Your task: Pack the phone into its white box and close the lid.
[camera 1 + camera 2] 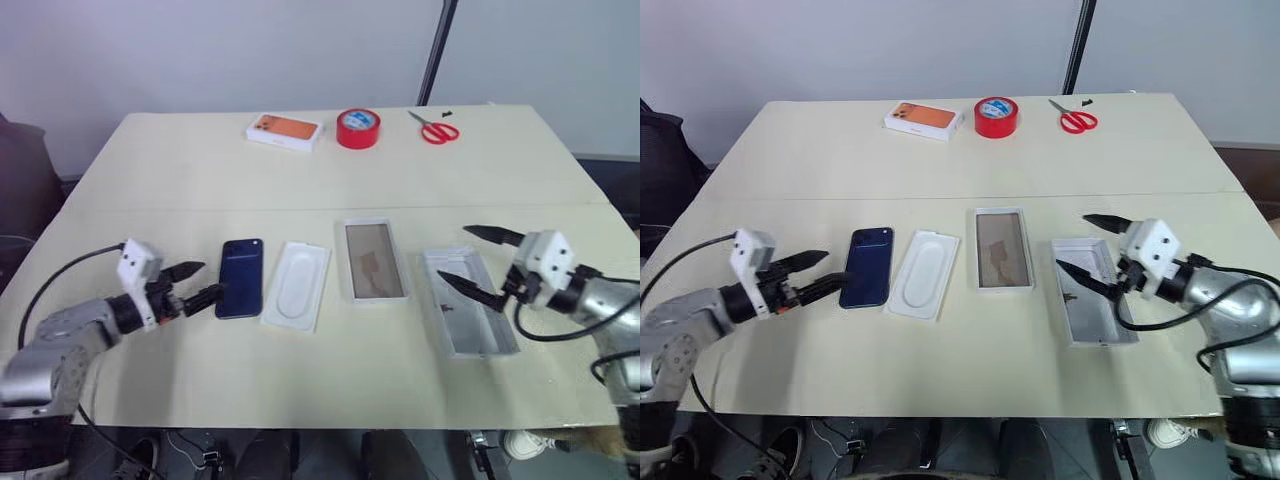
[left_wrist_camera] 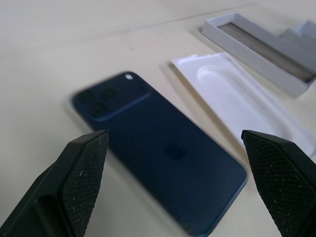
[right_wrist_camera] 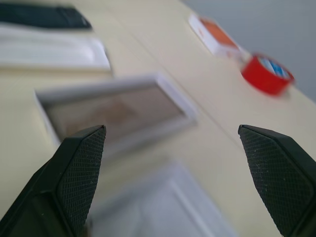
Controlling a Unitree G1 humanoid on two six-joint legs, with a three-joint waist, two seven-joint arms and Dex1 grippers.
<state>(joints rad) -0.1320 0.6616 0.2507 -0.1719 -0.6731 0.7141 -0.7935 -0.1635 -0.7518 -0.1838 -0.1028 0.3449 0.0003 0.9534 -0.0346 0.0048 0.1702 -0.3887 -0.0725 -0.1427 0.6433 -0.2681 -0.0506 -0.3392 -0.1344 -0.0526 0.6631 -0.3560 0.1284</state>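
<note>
The dark navy phone (image 1: 241,277) lies back up on the table, camera cluster at its far end. My left gripper (image 1: 200,282) is open just left of the phone, fingers pointing at it and not touching; in the left wrist view the phone (image 2: 163,153) lies between the fingertips (image 2: 84,168). The white box (image 1: 373,260), a shallow tray with a tan floor, lies right of centre. To its right the lid (image 1: 467,300) lies open side up. My right gripper (image 1: 456,255) is open above the lid's far end and holds nothing.
A moulded white insert (image 1: 297,284) lies between the phone and the white box. At the table's back stand a white box with an orange phone picture (image 1: 285,130), a red tape roll (image 1: 358,128) and red scissors (image 1: 436,128). A dark pole (image 1: 437,50) rises behind.
</note>
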